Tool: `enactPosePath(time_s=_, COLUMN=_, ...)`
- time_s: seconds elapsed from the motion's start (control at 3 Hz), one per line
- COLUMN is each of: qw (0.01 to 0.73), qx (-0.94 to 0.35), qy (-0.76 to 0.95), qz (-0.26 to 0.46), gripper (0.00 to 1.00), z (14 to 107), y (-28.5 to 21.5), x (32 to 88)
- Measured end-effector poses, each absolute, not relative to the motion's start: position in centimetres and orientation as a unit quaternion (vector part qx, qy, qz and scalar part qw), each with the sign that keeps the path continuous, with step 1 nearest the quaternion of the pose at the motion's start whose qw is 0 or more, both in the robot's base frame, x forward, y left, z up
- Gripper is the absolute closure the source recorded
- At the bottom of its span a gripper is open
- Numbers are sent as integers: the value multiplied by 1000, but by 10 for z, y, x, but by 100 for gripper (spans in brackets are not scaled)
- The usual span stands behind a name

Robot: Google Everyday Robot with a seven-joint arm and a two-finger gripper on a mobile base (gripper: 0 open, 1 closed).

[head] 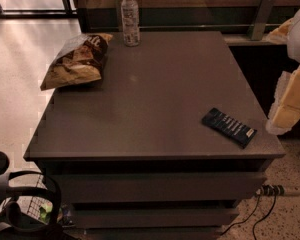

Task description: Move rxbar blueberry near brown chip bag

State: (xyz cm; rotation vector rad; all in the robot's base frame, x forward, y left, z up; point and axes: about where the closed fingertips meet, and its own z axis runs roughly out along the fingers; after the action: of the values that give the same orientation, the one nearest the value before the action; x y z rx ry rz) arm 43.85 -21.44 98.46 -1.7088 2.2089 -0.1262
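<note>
The rxbar blueberry [228, 127] is a small flat dark navy bar with pale lettering. It lies flat near the front right corner of the table, set diagonally. The brown chip bag [78, 60] is a puffy brown and tan bag lying at the table's back left edge, partly overhanging it. My gripper [286, 115] is the pale end of the arm at the right edge of the view. It hangs just beyond the table's right side, to the right of the bar and a little above it, not touching it.
A clear plastic bottle [130, 17] stands upright at the back of the dark table [150, 94], right of the chip bag. Drawers are below the front edge. Cables and a power strip [273, 189] lie on the floor at right. A dark round object [20, 204] is at bottom left.
</note>
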Motion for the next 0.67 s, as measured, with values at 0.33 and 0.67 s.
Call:
enactPosePath(time_s=0.33, qw=172, qx=-602, qy=778, qz=-44, gripper=0, z=985, y=-214, x=438)
enactPosePath(time_s=0.67, qw=201, qx=-575, qy=792, qz=-37, gripper=0, z=977, y=-215, x=437)
